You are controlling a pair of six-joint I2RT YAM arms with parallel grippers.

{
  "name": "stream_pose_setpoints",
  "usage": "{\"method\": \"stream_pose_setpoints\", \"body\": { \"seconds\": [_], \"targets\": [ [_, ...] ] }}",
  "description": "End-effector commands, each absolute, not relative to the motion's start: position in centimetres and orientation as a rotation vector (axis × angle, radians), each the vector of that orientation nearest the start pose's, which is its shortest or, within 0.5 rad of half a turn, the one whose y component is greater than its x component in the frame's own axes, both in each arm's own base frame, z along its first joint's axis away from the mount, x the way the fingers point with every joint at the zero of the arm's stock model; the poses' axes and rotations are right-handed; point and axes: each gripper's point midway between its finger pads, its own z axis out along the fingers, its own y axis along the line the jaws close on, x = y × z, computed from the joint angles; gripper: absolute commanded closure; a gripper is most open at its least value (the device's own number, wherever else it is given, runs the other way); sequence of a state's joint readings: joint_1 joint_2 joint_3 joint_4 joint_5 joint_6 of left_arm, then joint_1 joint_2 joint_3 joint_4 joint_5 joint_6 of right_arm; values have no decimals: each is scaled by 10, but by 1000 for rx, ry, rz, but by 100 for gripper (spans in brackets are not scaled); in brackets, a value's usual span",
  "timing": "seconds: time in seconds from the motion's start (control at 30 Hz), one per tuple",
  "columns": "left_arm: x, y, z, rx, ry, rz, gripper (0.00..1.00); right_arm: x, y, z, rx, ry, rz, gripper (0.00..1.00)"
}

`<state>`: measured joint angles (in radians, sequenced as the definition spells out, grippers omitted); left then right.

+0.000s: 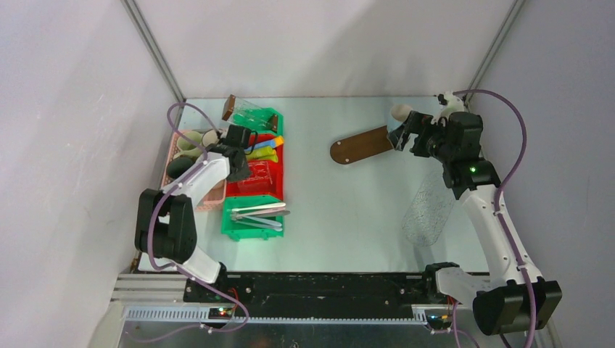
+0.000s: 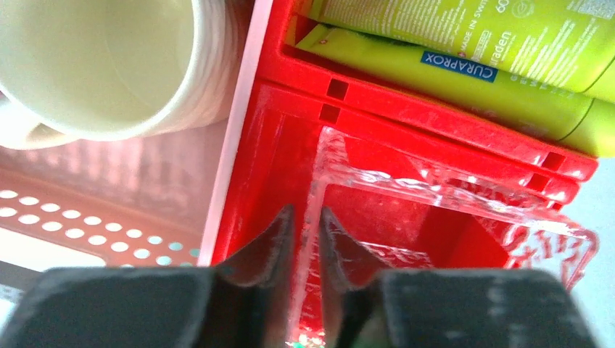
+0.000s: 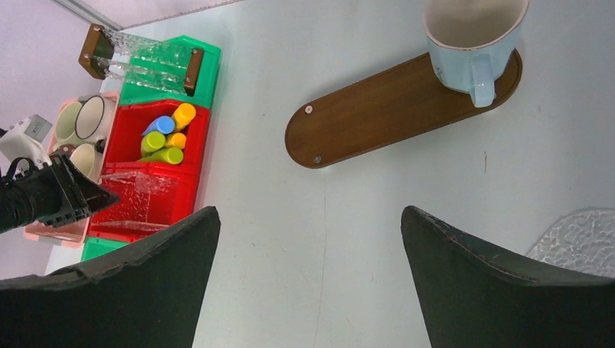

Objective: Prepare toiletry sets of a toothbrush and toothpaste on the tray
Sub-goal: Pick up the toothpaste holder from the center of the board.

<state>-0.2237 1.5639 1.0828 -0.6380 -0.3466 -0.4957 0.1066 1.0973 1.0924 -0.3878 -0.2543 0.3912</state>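
Yellow, green, blue and orange toothpaste tubes [image 1: 265, 148] [image 3: 167, 138] [image 2: 464, 43] lie in the far half of a red bin [image 1: 254, 167]. Slim pale toothbrushes [image 1: 257, 212] fill a green bin nearer me. A long wooden tray [image 1: 360, 145] [image 3: 384, 109] carries a pale blue mug [image 3: 471, 43] at its right end. My left gripper [image 1: 239, 170] [image 2: 307, 210] is over the red bin, with its jaws pinched on the upright edge of a clear textured cover [image 2: 406, 181]. My right gripper [image 1: 406, 134] [image 3: 310, 210] hangs open and empty above the table beside the tray.
A pink basket [image 1: 210, 196] [image 2: 87, 196] left of the red bin holds several mugs [image 2: 94, 65] [image 3: 80, 123]. A second clear cover with brown ends [image 1: 250, 112] rests on a green bin at the back. Another clear piece [image 1: 428, 210] lies on the table at the right.
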Motion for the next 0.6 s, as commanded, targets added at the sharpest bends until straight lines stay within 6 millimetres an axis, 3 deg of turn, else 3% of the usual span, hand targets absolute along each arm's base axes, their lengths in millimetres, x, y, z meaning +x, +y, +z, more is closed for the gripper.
{"method": "stream_pose_setpoints", "body": {
  "seconds": [0.0, 0.07, 0.13, 0.57],
  "targets": [
    [347, -31, 95, -432, 2502, 214, 85, 340, 97, 293, 87, 1947, 558, 2],
    [346, -30, 100, -412, 2488, 204, 96, 339, 97, 294, 82, 1943, 556, 3],
    [345, -30, 109, -395, 2465, 197, 99, 337, 98, 297, 75, 1937, 557, 3],
    [332, -36, 199, -176, 2185, 66, 100, 324, 113, 315, -32, 1885, 612, 5]
  ]
}}
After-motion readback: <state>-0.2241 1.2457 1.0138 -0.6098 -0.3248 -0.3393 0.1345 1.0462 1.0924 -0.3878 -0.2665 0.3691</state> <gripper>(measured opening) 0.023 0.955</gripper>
